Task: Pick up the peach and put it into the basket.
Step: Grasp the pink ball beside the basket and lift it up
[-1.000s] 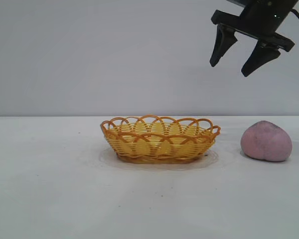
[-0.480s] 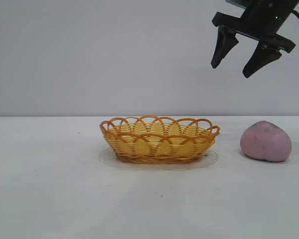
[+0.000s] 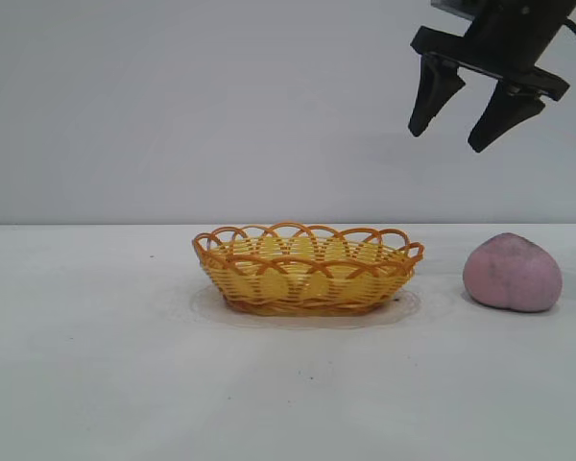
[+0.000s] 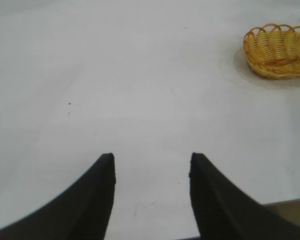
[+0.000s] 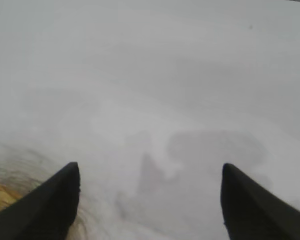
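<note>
The pinkish-mauve peach (image 3: 513,273) lies on the white table at the right of the exterior view. The yellow wicker basket (image 3: 307,269) with an orange looped rim stands mid-table, empty, and shows far off in the left wrist view as the basket (image 4: 277,45). My right gripper (image 3: 448,141) hangs open high above the table, between basket and peach, nothing between its fingers; in its own view the right gripper (image 5: 150,172) spans bare table with a sliver of the basket (image 5: 0,192) at the edge. The left gripper (image 4: 151,162) is open over bare table, away from both objects.
The white table (image 3: 96,365) stretches flat around basket and peach, with a plain grey wall behind. A table edge (image 4: 285,204) shows close to the left gripper in its wrist view.
The right gripper has drifted slightly to the right and a touch downward. Basket and peach have not moved.
</note>
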